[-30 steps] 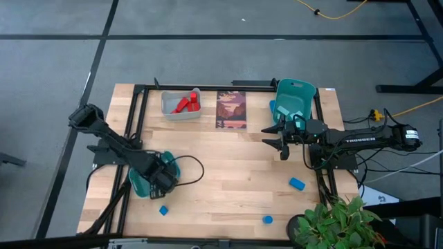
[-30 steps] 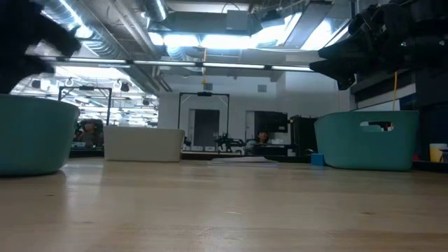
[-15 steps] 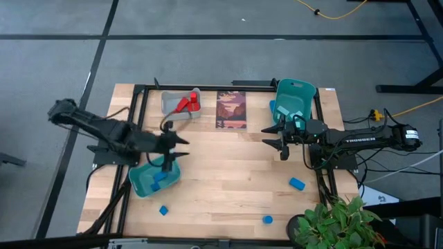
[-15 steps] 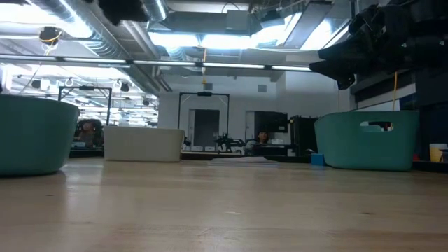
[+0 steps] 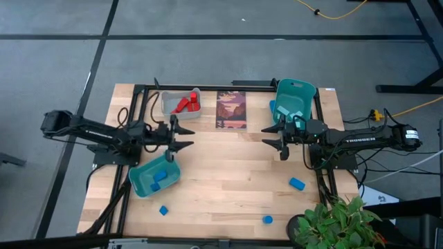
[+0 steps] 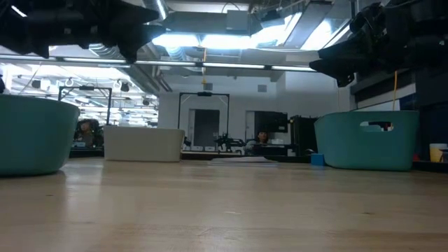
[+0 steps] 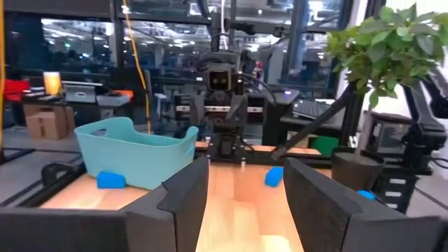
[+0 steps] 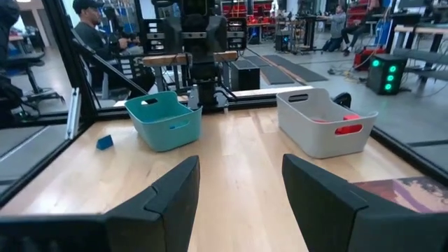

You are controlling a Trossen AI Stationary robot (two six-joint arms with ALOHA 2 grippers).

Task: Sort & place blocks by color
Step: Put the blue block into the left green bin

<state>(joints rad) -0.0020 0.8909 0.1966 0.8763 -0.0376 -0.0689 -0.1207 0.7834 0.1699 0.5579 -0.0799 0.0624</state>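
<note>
Red blocks (image 5: 185, 104) lie in the grey bin (image 5: 168, 105) at the far edge. Blue blocks (image 5: 160, 176) lie in the teal bin (image 5: 142, 184) on the left. Loose blue blocks rest flat on the table at the near left (image 5: 163, 210), near middle (image 5: 267, 219) and near right (image 5: 297, 183); another (image 5: 272, 106) lies beside the far right teal bin (image 5: 296, 90). My left gripper (image 5: 185, 137) hovers open between the grey bin and the left teal bin, pointing right. My right gripper (image 5: 266, 136) hovers open beside the right teal bin, pointing left.
A dark picture card (image 5: 231, 109) lies flat between the grey bin and the right teal bin. A potted plant (image 5: 332, 220) stands at the near right corner. Bare wood (image 5: 228, 166) stretches between the two grippers. A black frame (image 5: 208, 87) rims the table.
My left gripper has risen from over the left teal bin and swung toward the far edge and the middle of the table, tipping from pointing down to level. The blue blocks in that bin, hidden under it before, now show. My right arm has kept still.
</note>
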